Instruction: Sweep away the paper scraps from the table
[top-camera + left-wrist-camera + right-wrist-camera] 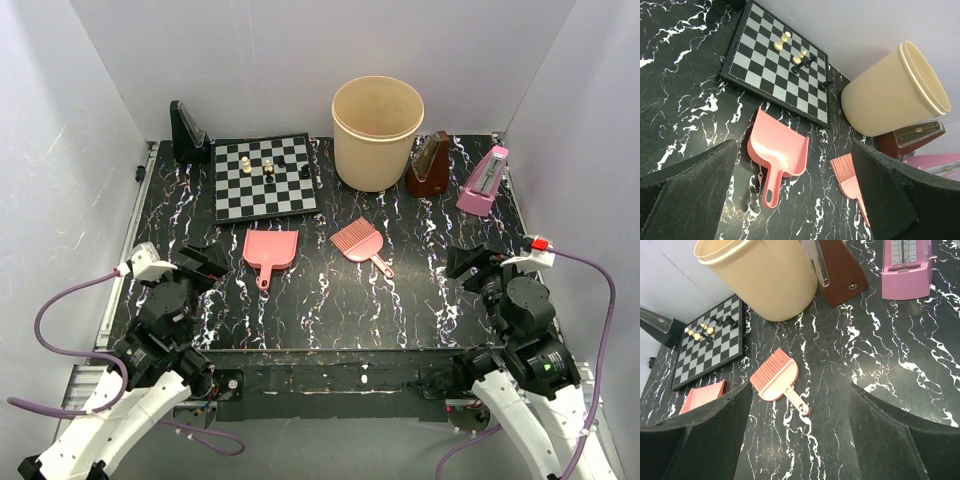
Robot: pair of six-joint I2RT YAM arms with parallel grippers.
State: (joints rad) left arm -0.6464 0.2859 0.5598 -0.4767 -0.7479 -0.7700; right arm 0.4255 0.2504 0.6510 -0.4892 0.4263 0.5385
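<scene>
No paper scraps show anywhere on the black, white-veined table, so sweeping looks done; the pink plastic dustpan and pink plastic brush lie mid-table, with the left end effector and right end effector wide open, empty.

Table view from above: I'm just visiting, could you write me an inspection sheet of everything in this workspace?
Surface: black table with white veins.
Job's things: paper scraps, nothing seen.
Job's tools: pink dustpan and pink brush lying side by side, apart.
Clutter: chessboard with a few pieces; beige bucket; brown metronome; pink metronome; black wedge at the far left.
Grippers: left arm and right arm near the front corners, both jaws open, holding nothing.
Cables: purple cables looping from each arm, off the table.
Surroundings: plain white walls on three sides.
</scene>
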